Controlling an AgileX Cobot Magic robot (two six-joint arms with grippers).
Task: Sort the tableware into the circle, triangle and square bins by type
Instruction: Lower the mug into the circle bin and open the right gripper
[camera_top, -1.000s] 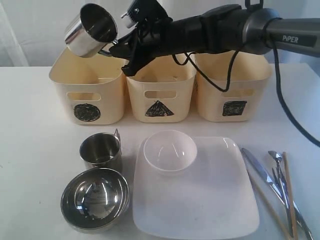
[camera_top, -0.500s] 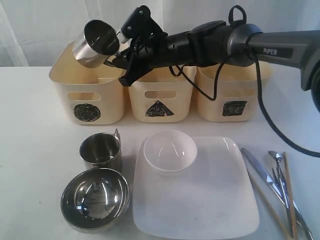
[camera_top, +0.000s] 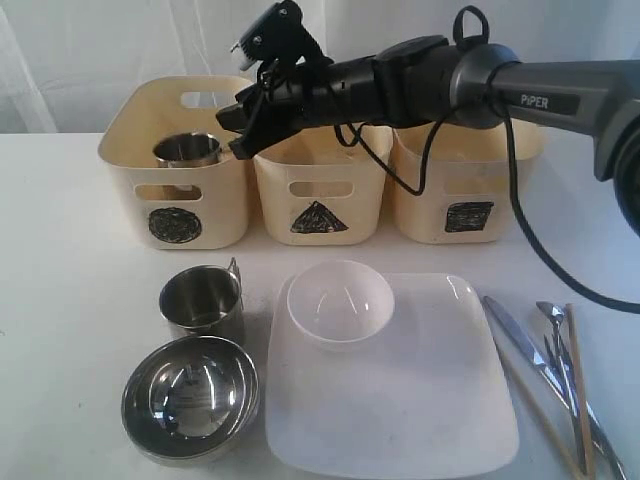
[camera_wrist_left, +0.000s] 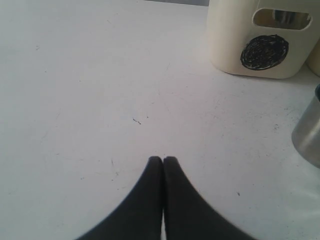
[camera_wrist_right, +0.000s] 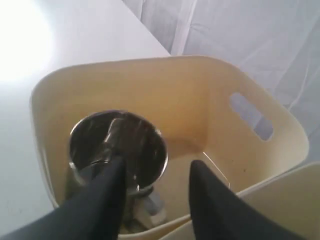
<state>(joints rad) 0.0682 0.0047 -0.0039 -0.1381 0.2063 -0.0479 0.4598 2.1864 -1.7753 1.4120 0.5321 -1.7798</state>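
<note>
While right pincer hangs apart over circle bin, steel mug sits inside, below, unheld.

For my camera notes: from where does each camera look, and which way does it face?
Exterior view: before the table, facing the bins; shows the right arm, right gripper over the circle bin.
Left wrist view: behind the shut left gripper, facing the table and circle bin; only that gripper shows.
Right wrist view: behind the open right gripper, looking down into the circle bin at a mug; only that gripper shows.
Shared: circle bin in all; the mug in exterior and right wrist views.
</note>
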